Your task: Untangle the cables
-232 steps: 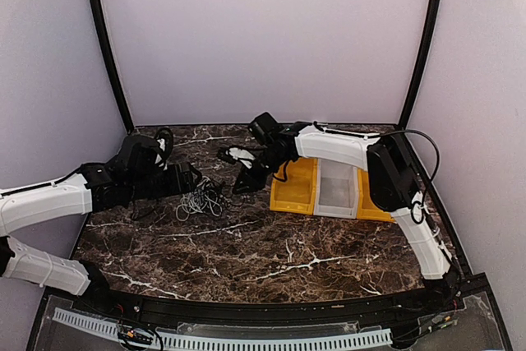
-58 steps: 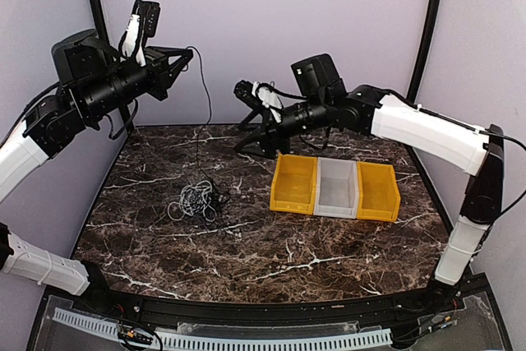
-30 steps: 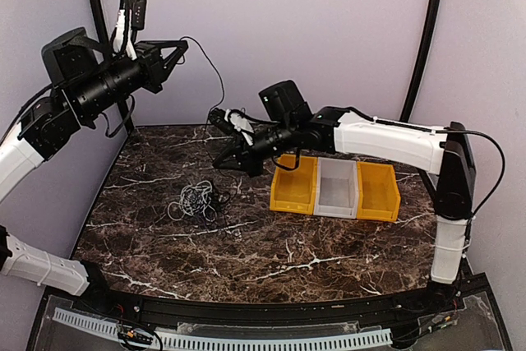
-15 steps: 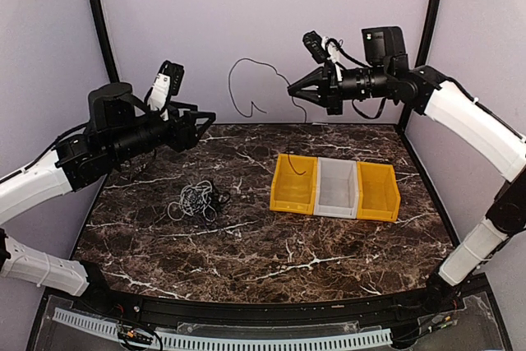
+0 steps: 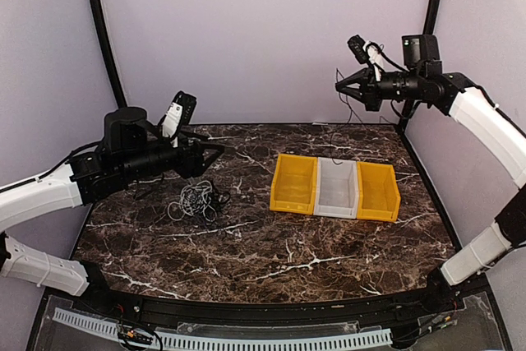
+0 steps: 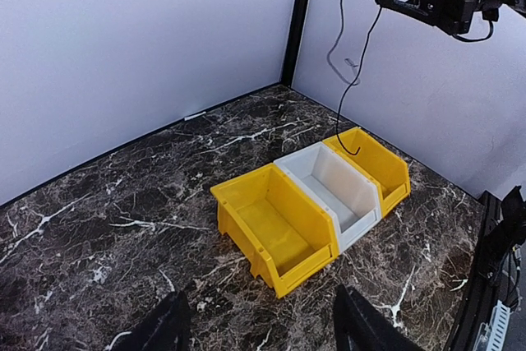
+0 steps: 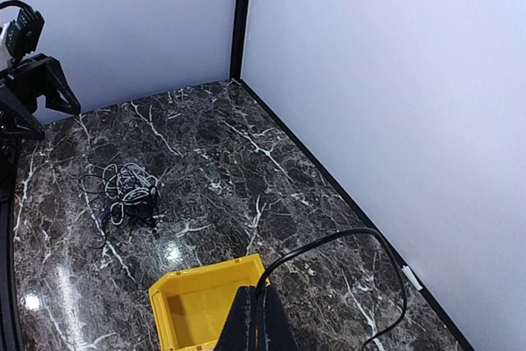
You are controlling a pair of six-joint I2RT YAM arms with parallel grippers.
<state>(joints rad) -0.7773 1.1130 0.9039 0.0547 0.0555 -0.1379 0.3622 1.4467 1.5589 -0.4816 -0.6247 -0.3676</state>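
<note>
Left of the desk's middle, a small tangled clump of thin black and white cords lies on the dark veined marble desk, with neither arm touching it. A single thin black cord hangs in the air near the far right corner. Its top is pinched in the right pincer, whose fingers are closed tight on it. The cord loops and drops toward the right-hand yellow bin; whether its end touches that bin cannot be told. This bin ends a row of three open plastic bins, yellow, pale grey, yellow, sitting right of the middle. The left pincer hovers raised off the desk near the clump, fingers spread wide, holding nothing.
</note>
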